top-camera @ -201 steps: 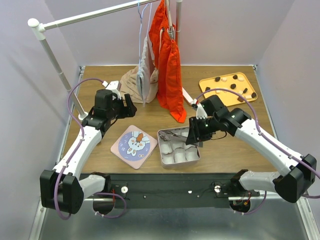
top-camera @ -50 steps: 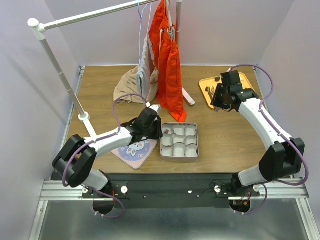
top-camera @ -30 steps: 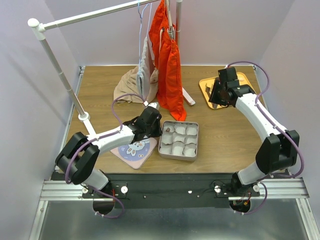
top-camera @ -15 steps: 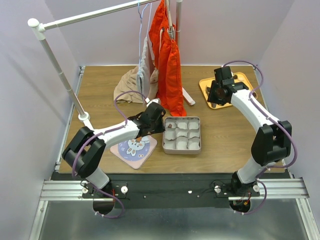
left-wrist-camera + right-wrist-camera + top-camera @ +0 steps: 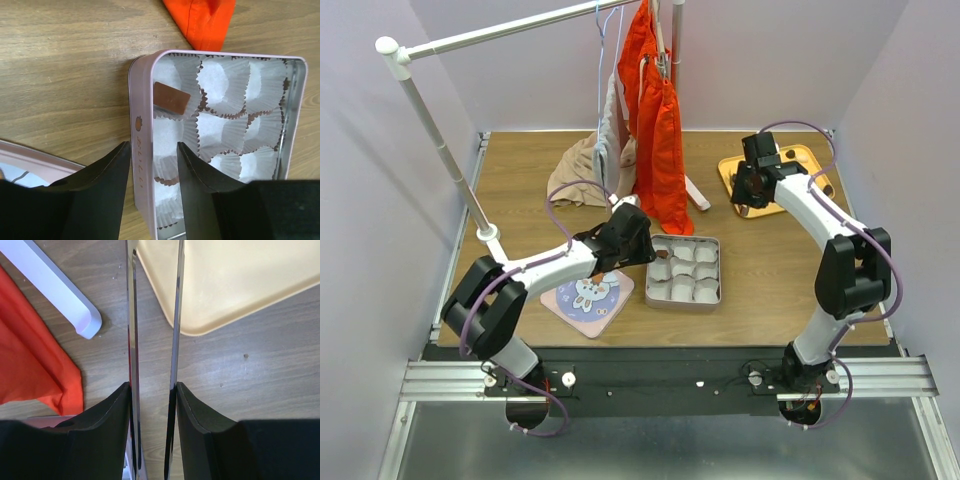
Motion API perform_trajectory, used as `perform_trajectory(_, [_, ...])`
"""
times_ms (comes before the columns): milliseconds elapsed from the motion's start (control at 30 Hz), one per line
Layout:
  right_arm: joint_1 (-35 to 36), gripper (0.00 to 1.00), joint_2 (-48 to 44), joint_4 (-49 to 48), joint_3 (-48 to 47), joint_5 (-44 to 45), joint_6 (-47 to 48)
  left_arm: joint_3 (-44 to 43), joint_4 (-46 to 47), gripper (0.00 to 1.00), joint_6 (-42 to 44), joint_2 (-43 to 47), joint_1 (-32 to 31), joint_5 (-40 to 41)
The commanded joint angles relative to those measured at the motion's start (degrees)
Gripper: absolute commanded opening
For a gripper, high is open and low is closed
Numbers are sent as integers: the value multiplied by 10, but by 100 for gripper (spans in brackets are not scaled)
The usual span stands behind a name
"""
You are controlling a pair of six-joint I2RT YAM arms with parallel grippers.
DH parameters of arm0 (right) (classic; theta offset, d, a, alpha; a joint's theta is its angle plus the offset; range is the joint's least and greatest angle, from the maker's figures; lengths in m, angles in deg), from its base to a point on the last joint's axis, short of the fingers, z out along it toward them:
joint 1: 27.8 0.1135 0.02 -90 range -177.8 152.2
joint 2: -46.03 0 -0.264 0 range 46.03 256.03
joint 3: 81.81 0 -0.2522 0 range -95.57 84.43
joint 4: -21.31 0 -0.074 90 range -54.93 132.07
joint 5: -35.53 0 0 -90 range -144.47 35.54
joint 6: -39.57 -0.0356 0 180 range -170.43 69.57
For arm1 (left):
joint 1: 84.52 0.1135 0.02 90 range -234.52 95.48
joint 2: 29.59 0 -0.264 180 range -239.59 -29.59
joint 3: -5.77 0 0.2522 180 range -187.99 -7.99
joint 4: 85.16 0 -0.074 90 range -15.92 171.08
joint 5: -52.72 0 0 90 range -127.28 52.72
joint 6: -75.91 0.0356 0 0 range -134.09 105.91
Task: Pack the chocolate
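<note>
A pink tin (image 5: pixel 686 272) lined with white paper cups sits mid-table. One brown rectangular chocolate (image 5: pixel 171 98) lies in a cup by its left wall. My left gripper (image 5: pixel 644 248) (image 5: pixel 153 144) is open astride that wall (image 5: pixel 140 145): one finger outside touching it, the other inside with a gap. My right gripper (image 5: pixel 744 194) (image 5: pixel 152 385) holds metal tongs (image 5: pixel 131 315), over the near left corner of the orange tray (image 5: pixel 802 156) (image 5: pixel 230 280). The arm hides most of the tray; I see chocolates on the bare part.
A clothes rack (image 5: pixel 438 150) crosses the back, with an orange garment (image 5: pixel 656 130) and a beige one (image 5: pixel 582 165). Its white foot (image 5: pixel 55 285) lies just left of the tongs. The tin's pink rabbit lid (image 5: pixel 588 296) lies left of the tin.
My left gripper came from the back left to the tin, which has slid back and turned a little. My right gripper went from the tin to the tray, then drifted left.
</note>
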Motion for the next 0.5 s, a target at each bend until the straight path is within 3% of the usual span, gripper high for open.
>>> perform_trajectory(0, [-2, 47, 26, -15, -30, 8, 14, -24, -25, 52, 15, 53, -6, 49])
perform_trajectory(133, [-3, 44, 26, -16, -31, 8, 9, -45, -57, 52, 26, 73, -6, 74])
perform_trajectory(300, [-3, 26, 10, -17, -22, 5, 10, -69, -86, 51, 33, 106, -9, 106])
perform_trajectory(467, [-2, 23, -33, -16, -10, 18, 8, -85, -115, 50, 46, 163, -10, 159])
